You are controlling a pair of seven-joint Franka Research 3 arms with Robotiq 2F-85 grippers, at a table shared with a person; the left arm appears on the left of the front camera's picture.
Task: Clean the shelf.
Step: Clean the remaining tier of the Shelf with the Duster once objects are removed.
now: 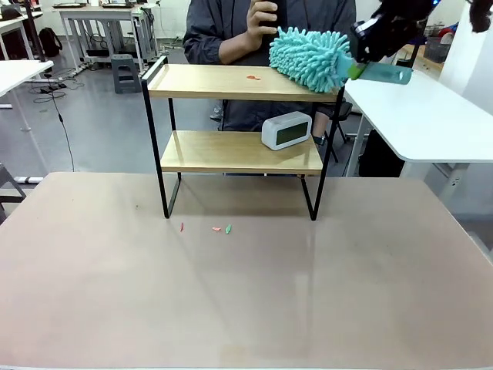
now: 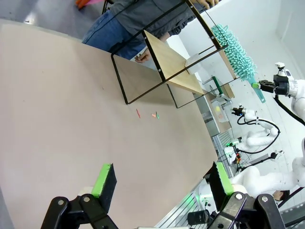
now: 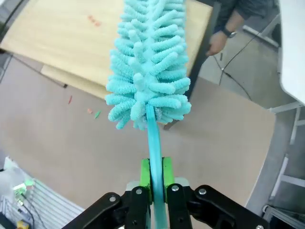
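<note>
The shelf (image 1: 231,82) stands at the table's far side, two light wooden boards in a black frame. A fluffy teal duster (image 1: 310,58) hovers over the right end of its top board, and my right gripper (image 1: 358,65) is shut on the duster's teal handle. In the right wrist view the green pads (image 3: 145,174) clamp the handle (image 3: 153,143), with the duster head (image 3: 147,62) above the top board (image 3: 62,43). A small red scrap (image 1: 253,76) lies on the top board. My left gripper (image 2: 162,179) hangs open over the table, holding nothing, far from the shelf (image 2: 167,62).
A white clock (image 1: 286,129) sits at the right of the lower board. Small red and green scraps (image 1: 217,229) lie on the table in front of the shelf. A person (image 1: 231,31) stands right behind the shelf. A white table (image 1: 431,116) stands at the right.
</note>
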